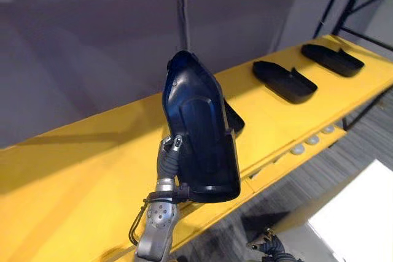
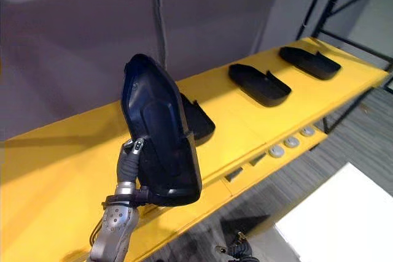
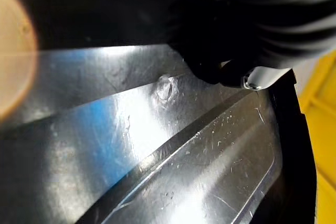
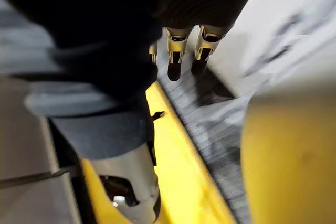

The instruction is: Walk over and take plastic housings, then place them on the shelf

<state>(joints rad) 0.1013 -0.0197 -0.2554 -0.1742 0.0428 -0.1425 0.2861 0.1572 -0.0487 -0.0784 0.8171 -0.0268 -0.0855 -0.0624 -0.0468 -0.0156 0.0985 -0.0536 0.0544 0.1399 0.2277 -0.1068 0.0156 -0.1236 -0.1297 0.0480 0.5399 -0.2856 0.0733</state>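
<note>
A dark glossy plastic housing stands nearly upright over the yellow shelf, held by my left hand, whose fingers are shut on its lower left edge. The left wrist view looks straight onto the housing's shiny surface, with a fingertip against it. Three more housings lie flat on the shelf: one right behind the held one, one further right, one at the far right. My right hand hangs low beside the shelf's edge with straight fingers and holds nothing.
A grey wall runs behind the shelf, and a black frame stands at its right end. Small white round parts sit on the shelf's lower front lip. A white-topped box stands on the grey floor at the lower right.
</note>
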